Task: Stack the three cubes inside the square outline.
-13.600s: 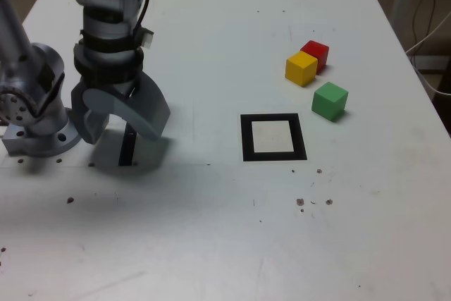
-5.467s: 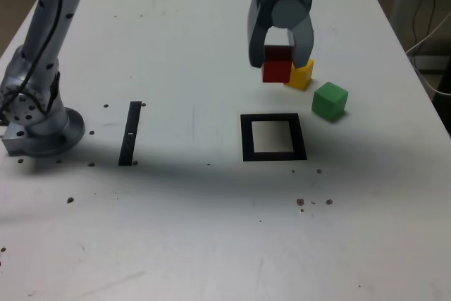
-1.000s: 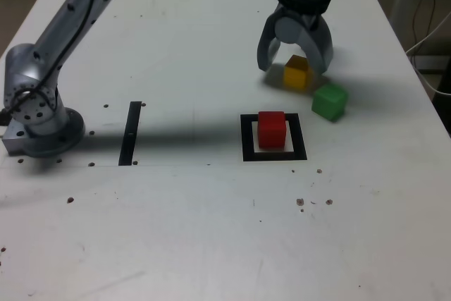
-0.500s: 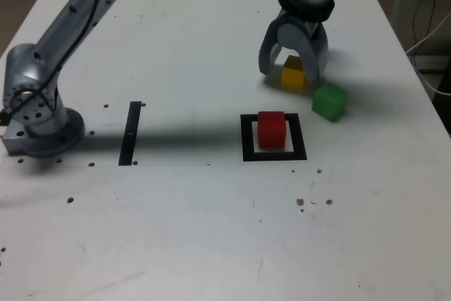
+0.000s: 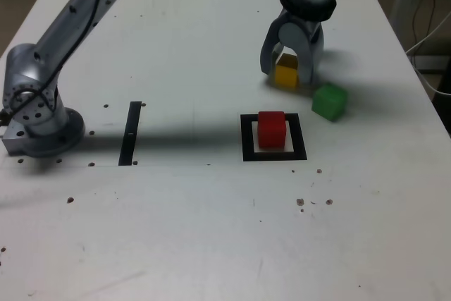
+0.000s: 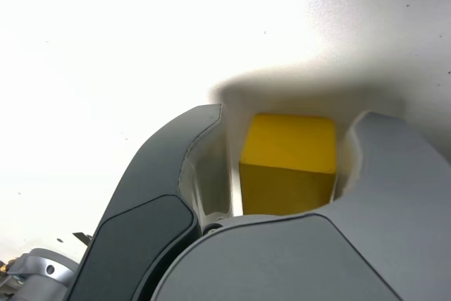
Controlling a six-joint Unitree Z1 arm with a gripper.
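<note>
Tabletop [image 5: 176,230] looks white and speckled, its surroundings apparently dim.

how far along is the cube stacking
The red cube sits inside the square outline. The yellow cube is between the jaws of the gripper, a grip not clear. Green cube lies outside; yellow and green remain to stack.

Plain red on 1 cube [image 5: 271,130], yellow on 1 cube [image 5: 286,72], green on 1 cube [image 5: 330,102]. Black around white on the square [image 5: 248,147]. Grey on the gripper [image 5: 286,75]. Brown specks [image 5: 300,202] over white on the table [image 5: 176,237].
</note>
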